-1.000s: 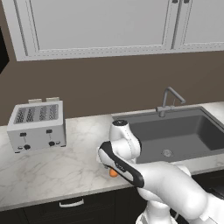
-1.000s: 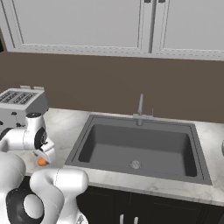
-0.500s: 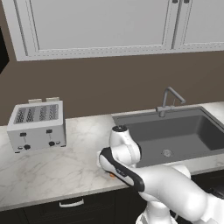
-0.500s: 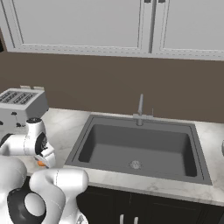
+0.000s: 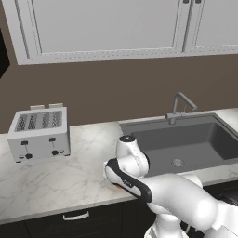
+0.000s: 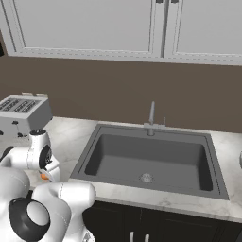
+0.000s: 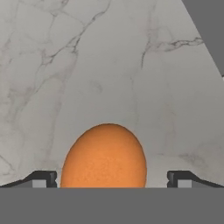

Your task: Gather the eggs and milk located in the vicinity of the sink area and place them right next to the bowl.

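toaster [image 5: 40, 133]: silver, slots up, left of frame on the counter; upper left in right base view
counter [image 5: 56, 181]: white marble with grey veins, spans lower half
cabinets [image 5: 107, 28]: pale panelled doors, top of frame
wall [image 5: 116, 88]: brown band, centre
drawer handle [image 5: 76, 215]: silver, bottom edge, dark front

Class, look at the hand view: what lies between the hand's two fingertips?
An egg sits on the marble counter between the open hand's fingertips, with a gap on each side.

Even, soft rendered light; shadows seemingly faint
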Robot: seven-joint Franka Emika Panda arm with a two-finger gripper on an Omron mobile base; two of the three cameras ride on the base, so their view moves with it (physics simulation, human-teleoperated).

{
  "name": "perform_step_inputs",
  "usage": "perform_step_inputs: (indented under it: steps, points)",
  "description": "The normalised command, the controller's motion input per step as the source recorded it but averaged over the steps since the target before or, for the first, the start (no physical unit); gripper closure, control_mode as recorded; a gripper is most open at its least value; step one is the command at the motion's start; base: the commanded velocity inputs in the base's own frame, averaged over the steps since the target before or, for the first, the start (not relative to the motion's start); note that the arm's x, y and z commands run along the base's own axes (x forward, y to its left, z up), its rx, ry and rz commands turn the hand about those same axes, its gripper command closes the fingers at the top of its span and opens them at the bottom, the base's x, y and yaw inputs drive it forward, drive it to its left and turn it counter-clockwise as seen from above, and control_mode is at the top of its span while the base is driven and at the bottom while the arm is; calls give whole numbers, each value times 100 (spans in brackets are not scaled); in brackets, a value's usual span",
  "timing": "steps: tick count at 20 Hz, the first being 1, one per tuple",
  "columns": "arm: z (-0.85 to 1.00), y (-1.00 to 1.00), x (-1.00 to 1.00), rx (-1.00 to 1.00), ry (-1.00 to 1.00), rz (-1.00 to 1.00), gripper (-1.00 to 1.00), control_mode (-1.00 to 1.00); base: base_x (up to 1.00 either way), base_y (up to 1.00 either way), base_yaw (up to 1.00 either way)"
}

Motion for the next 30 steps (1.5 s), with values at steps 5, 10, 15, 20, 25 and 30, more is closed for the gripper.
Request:
perform_step_inputs:
  steps: [5,10,15,20,25,30]
  points:
    - [0,0,0,0,0,0,100,-100,0,0,0]
    - [0,0,0,0,0,0,100,-100,0,0,0]
    - [35,0,-1,0,-6,6,100,-100,0,0,0]
    - [97,-9,-65,-1,-16,33,100,-100,0,0,0]
    - [89,-17,-78,0,-13,33,100,-100,0,0,0]
    - [51,-50,-17,0,-6,18,100,-100,0,0,0]
